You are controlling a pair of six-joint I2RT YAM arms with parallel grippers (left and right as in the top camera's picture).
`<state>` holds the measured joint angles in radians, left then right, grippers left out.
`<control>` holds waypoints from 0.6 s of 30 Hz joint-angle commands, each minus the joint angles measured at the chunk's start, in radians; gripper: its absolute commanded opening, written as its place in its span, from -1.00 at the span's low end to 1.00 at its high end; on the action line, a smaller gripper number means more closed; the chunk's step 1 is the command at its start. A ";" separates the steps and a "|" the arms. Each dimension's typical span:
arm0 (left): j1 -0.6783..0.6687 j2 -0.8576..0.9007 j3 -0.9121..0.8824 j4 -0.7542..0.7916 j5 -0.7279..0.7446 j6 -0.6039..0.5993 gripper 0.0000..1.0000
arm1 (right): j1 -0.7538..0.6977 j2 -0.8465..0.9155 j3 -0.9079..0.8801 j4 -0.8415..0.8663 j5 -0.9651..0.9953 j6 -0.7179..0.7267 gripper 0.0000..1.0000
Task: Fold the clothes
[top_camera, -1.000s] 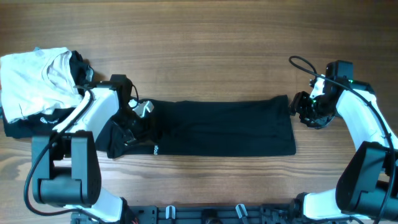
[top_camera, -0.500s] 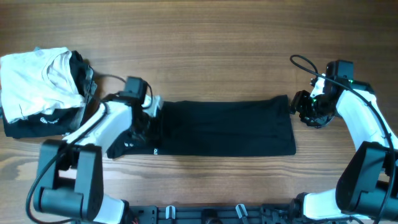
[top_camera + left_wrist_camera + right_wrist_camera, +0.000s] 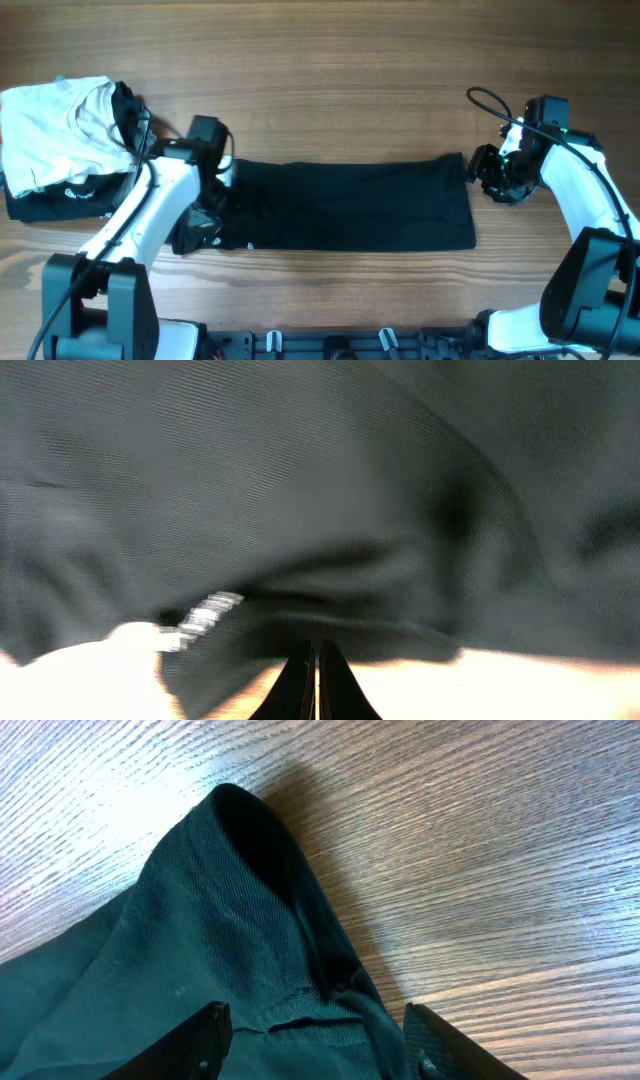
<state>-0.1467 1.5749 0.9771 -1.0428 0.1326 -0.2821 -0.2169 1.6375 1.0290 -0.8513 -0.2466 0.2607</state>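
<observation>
- Wooden table (image 3: 330,80): carries everything. No bin, basket or other container in view, so nothing is held in one.
- Black T-shirt (image 3: 350,205): already folded into a long strip with its long axis left-right, spanning the gap between the two pincers. Most of the strip lies to the right of the left gripper, and all of it to the left of the right gripper.
- Folded white garment (image 3: 50,130) on top of a folded black garment with lettering (image 3: 50,198): a stack well out past the left gripper's outer side, apart from the shirt. Not the job.
- Left gripper (image 3: 212,195): on the strip's left end. In the wrist view the tips are clenched together right at the cloth edge. It's blurred, so I can't tell if a fold is pinched.
- Right gripper (image 3: 488,182): just off the strip's right end, jaws released. The shirt corner sits between and ahead of the fingers (image 3: 210,1025).
- Judgement: the left arm spreads the strip's left end outward next. Each arm is near its own end, and the left is already on cloth.
- White logo mark (image 3: 200,615): just beside the left tips.
</observation>
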 commanded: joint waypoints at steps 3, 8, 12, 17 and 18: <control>0.201 0.005 0.008 0.147 -0.130 -0.114 -0.63 | -0.003 -0.008 -0.002 0.002 -0.017 0.009 0.21; 0.277 0.060 0.008 0.185 -0.063 -0.010 -0.48 | -0.003 -0.008 -0.002 0.004 -0.017 0.012 0.22; 0.293 0.112 0.008 0.231 -0.056 -0.009 -0.44 | -0.003 -0.008 -0.002 0.018 -0.017 0.012 0.23; 0.293 0.112 0.019 0.243 0.033 -0.008 -0.92 | -0.003 -0.008 -0.002 0.022 -0.017 0.013 0.23; 0.293 0.112 0.028 0.242 0.035 -0.009 -0.92 | -0.003 -0.008 -0.002 0.023 -0.017 0.012 0.23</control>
<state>0.1390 1.6787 0.9775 -0.8028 0.1143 -0.3000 -0.2169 1.6379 1.0290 -0.8318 -0.2466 0.2642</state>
